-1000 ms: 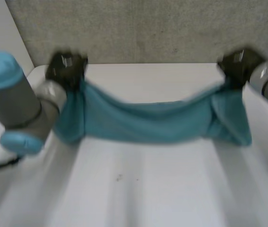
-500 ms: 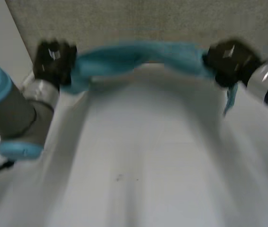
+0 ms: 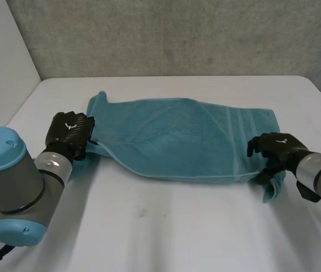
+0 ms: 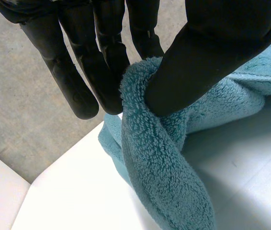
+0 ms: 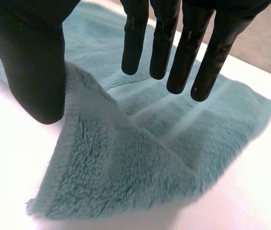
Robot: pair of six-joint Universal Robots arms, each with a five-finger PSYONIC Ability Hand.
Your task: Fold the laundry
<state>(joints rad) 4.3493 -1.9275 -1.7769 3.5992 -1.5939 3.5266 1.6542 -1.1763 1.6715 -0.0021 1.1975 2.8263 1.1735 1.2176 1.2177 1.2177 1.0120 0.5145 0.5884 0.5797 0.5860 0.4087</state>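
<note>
White table [image 3: 166,226] before a grey wall [image 3: 177,34], teal towel [image 3: 183,136] lying spread across its middle, left hand [image 3: 67,133] pinching the towel's left end between thumb and fingers, right hand [image 3: 277,148] at the right near corner, fingers straight, nothing gripped, corner leaning on its thumb.

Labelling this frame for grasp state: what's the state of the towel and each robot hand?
teal towel: spread out on the white table, bunched at the left robot hand's end, near corner raised at the right robot hand's end.
left robot hand: shut on the towel, a fold pinched between thumb and fingers.
right robot hand: open, fingers straight above the towel, raised corner against its thumb.
</note>
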